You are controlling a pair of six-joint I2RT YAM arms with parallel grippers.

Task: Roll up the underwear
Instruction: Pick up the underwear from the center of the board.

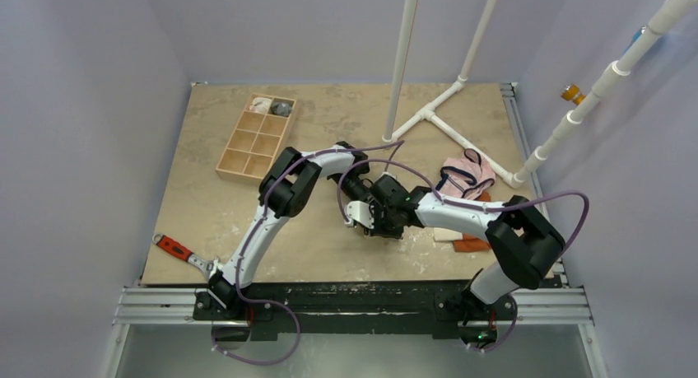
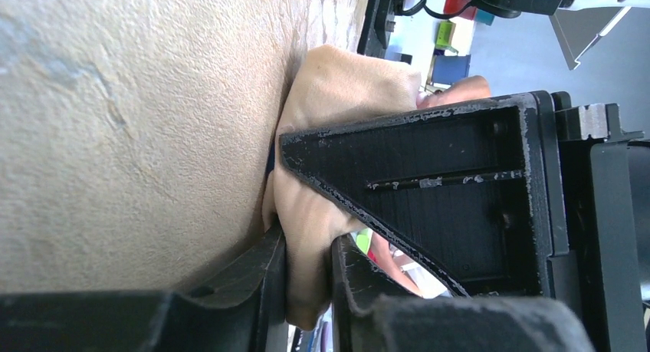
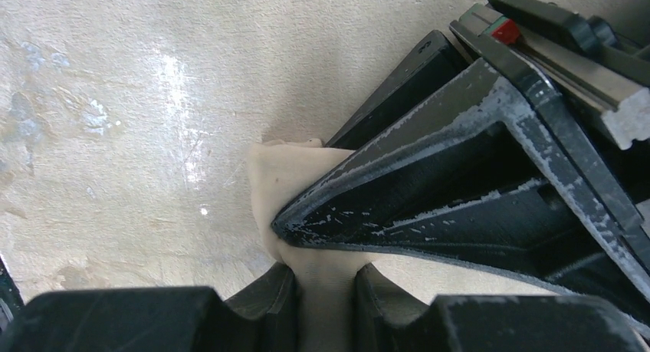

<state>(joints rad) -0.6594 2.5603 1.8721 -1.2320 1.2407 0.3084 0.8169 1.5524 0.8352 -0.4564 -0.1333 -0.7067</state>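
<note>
Mid-table, tan underwear (image 2: 345,80) bunched tight, pinched by left gripper (image 2: 308,291) and right gripper (image 3: 326,298).

The speckled beige table (image 1: 329,254) is carrying everything here. Mid-table, the underwear (image 3: 280,176) is sitting bunched against the surface, pinched by both the left claw (image 2: 308,291) and the right claw (image 3: 326,306). Well left of the claws and farther back, a wooden divided tray (image 1: 257,137) is lying flat. Beyond them, white pipe feet (image 1: 436,119) are resting. Right of the right claw, pink briefs (image 1: 466,176) are lying, with folded orange and cream cloths (image 1: 471,245) nearer. Far left, at the near edge, a red-handled tool (image 1: 177,249) is lying.
</note>
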